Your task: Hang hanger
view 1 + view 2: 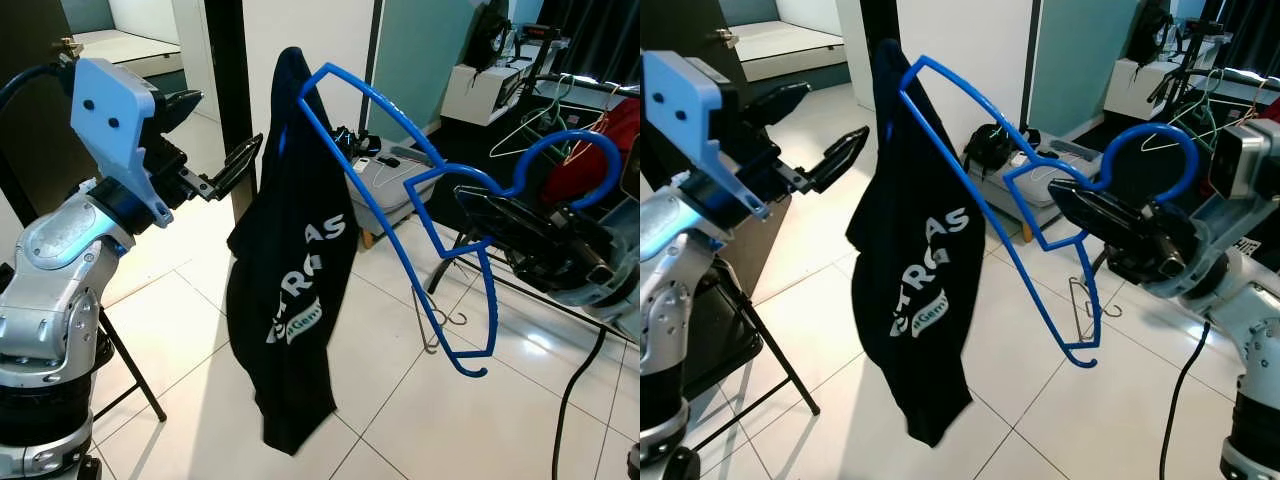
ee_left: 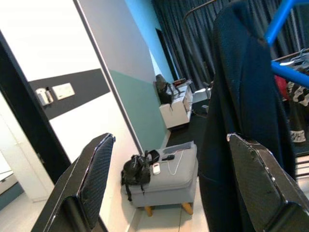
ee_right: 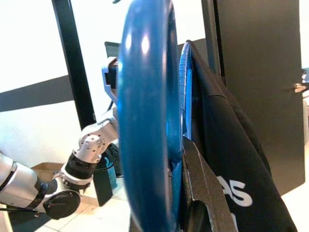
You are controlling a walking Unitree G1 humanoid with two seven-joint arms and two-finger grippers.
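The blue hanger is held in the air above the tiled floor, tilted, with a black shirt with white lettering draped over its far shoulder and hanging down. The right gripper is pinched on the hanger just below its hook. On the other side of the shirt from the hanger's hook, the left gripper hovers near the cloth with its fingers spread apart, and behind the hanger a grey ottoman stands against the wall.
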